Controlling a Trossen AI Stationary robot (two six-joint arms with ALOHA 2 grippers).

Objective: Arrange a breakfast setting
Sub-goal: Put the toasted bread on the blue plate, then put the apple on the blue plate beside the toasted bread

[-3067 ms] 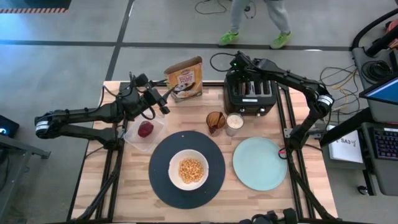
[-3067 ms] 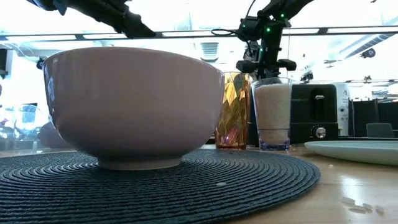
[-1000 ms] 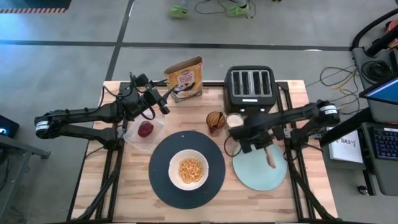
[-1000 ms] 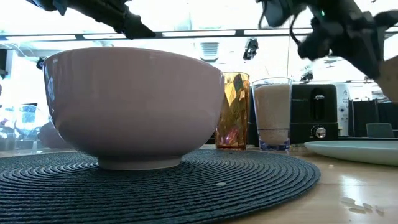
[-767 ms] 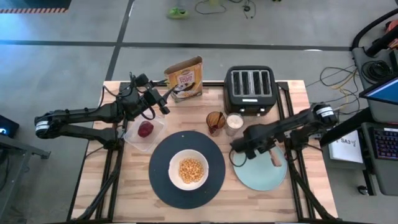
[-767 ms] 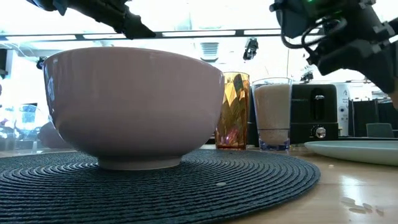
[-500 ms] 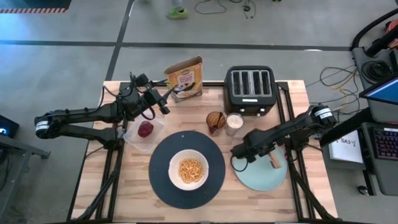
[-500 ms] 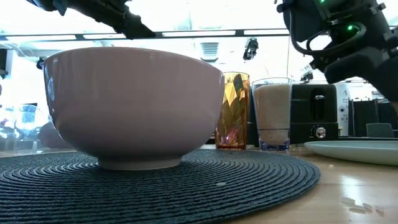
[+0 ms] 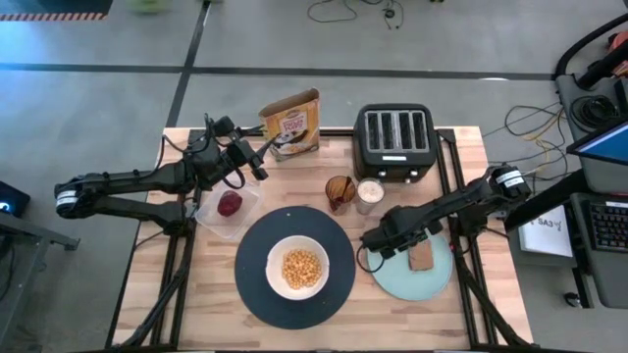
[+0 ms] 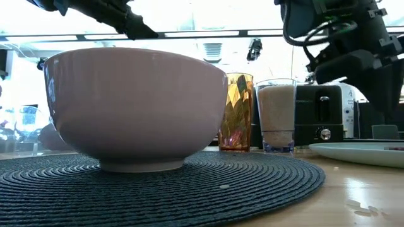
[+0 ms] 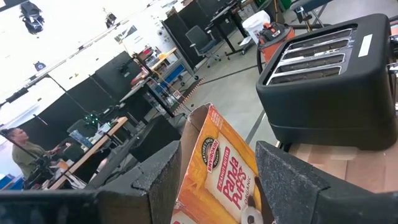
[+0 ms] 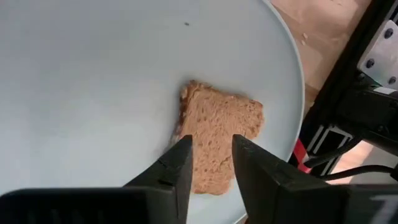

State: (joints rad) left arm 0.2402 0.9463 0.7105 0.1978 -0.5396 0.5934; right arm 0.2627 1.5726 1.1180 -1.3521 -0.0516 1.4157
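Observation:
The brown toast slice (image 9: 420, 256) lies flat on the pale green plate (image 9: 397, 279) at the table's right; it also shows in the right wrist view (image 12: 217, 127). My right gripper (image 12: 210, 163) hovers open just over the toast's far end. My left gripper (image 11: 217, 180) is open and empty at the far left (image 9: 257, 165), pointing at the yellow-brown cereal box (image 9: 291, 123). The white bowl (image 9: 297, 267), which holds cereal, stands on the large black round plate (image 9: 255, 284). The dark red fruit (image 9: 230, 202) lies in a clear tub.
The black four-slot toaster (image 9: 393, 140) stands at the far edge. An amber glass (image 9: 340, 191) and a glass of white liquid (image 9: 370, 194) stand between the toaster and the plates. Bare wood shows along the near edge.
My right gripper has gone down and toward the near edge over the green plate. The toast, which stood on edge above the plate's right part, now lies flat on the plate.

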